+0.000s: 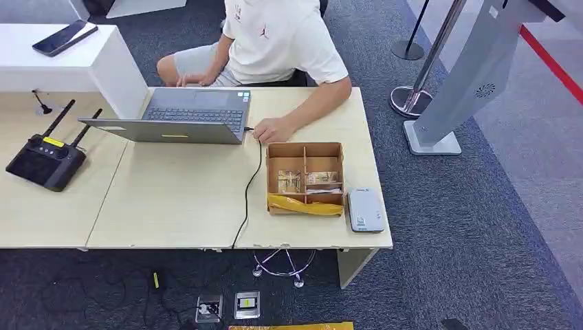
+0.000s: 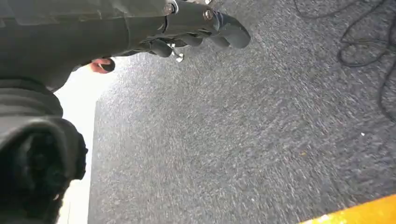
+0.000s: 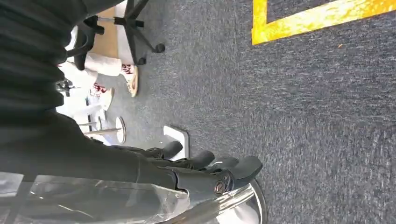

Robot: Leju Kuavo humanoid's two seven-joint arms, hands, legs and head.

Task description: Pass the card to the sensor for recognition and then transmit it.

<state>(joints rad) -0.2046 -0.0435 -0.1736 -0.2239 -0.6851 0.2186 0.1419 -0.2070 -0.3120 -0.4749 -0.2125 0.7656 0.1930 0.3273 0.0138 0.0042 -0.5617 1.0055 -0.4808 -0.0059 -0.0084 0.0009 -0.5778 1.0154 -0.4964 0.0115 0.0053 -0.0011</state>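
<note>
Left hand [image 2: 196,32]: hangs above the grey carpet [image 2: 243,140]; fingers loosely extended and apart, holding nothing.
Right hand [image 3: 205,170]: hangs above the carpet beside a chrome base [image 3: 233,207]; fingers extended and apart, holding nothing.
Cards [image 1: 302,180]: lying in the near compartments of the box [image 1: 304,152], on the right part of the bench [image 1: 185,199].
Box: brown cardboard, divided into compartments; a yellow item [image 1: 304,205] lies along its near edge.
Sensor [image 1: 365,210]: flat grey-white unit, flat on the bench, just beside the box on its right, near the bench's front right corner.
Cable [image 1: 249,192]: black, runs from the laptop [image 1: 179,118] across the bench and over its front edge.
Person [image 1: 275,41]: seated at the far side of the bench; one hand [image 1: 273,129] rests on the bench just behind the box, the other is at the laptop.
Controller [image 1: 47,159]: black, with two antennas, on the left part of the bench.
Phone [image 1: 64,37]: dark, on the white counter at far left.
Floor: grey carpet with yellow tape [image 3: 317,18].
</note>
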